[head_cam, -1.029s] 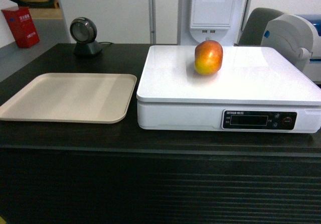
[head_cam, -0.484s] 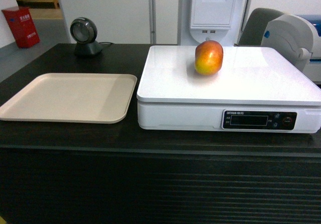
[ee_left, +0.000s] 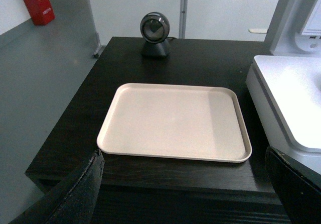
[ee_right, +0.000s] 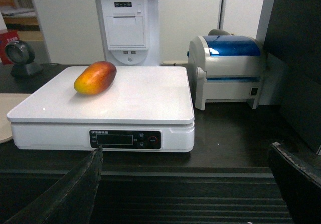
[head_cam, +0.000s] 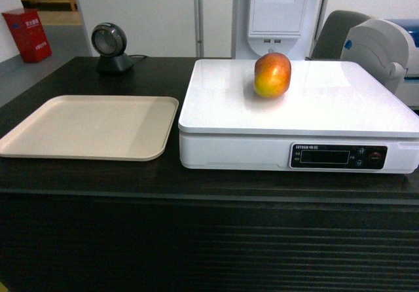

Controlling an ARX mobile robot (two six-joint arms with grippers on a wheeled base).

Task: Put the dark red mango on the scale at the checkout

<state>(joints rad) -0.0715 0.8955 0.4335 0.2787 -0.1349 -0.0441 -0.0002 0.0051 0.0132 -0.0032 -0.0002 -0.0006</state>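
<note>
Mango: dark red mango (head_cam: 272,74) lies on the scale (head_cam: 314,109) top, toward 12 o'clock of the platform, nothing touching it.
Scale: white, display strip (ee_right: 125,139) on front face; sits on the black bench (head_cam: 196,181).
Tray: beige tray (ee_left: 175,122) at 9 o'clock of scale, just beside it.
Scanner: round scanner (ee_left: 154,34) at 12 o'clock of tray.
Printer: blue-topped label printer (ee_right: 230,71) at 3 o'clock of scale.
Left gripper (ee_left: 185,194): jaws spread wide, holding nothing.
Right gripper (ee_right: 185,194): jaws spread wide, holding nothing.
</note>
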